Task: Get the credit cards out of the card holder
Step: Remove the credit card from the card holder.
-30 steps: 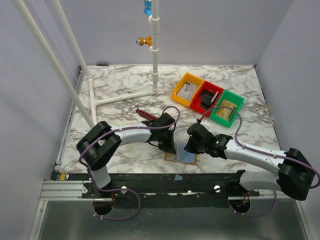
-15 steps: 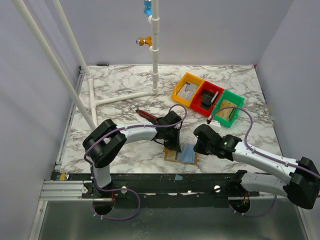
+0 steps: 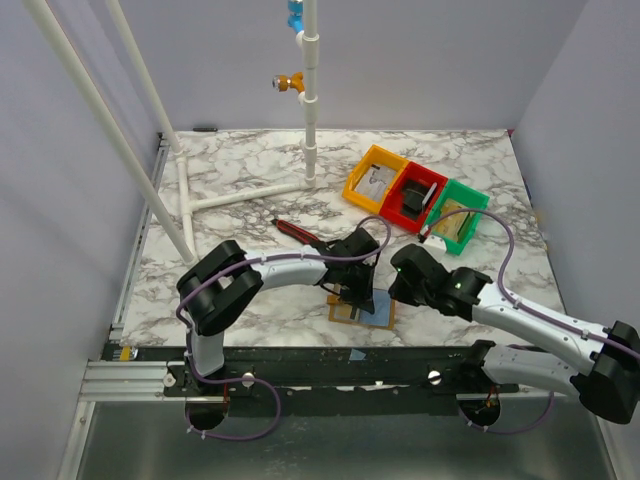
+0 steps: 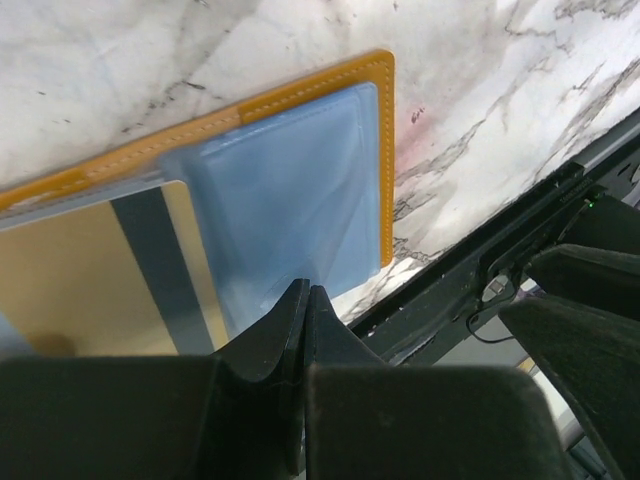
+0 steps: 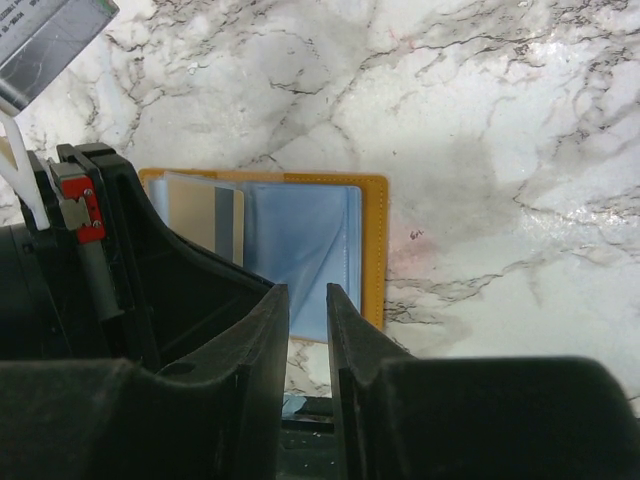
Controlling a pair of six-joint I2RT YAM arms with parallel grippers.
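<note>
Seen from above, an open orange card holder [image 3: 372, 314] lies flat on the marble tabletop [image 3: 240, 170], close to the near edge, between the two arms. The left pincer [image 3: 352, 297] reaches down onto it from the left, and the right pincer [image 3: 398, 290] hovers just beside its right end, probably so that one arm can work the pages while the other is free to draw. Three coloured bins [image 3: 415, 195] stand side by side at the far right. In the left wrist view the pincer is pressed together, and it seems to pinch the near edge of a clear sleeve [image 4: 290, 170], whose crease runs to its tips; a gold card [image 4: 95, 270] with a dark stripe sits in the next pocket. In the right wrist view the pincer is slightly spread and holds nothing, poised over the holder's near edge. No card is out yet.
</note>
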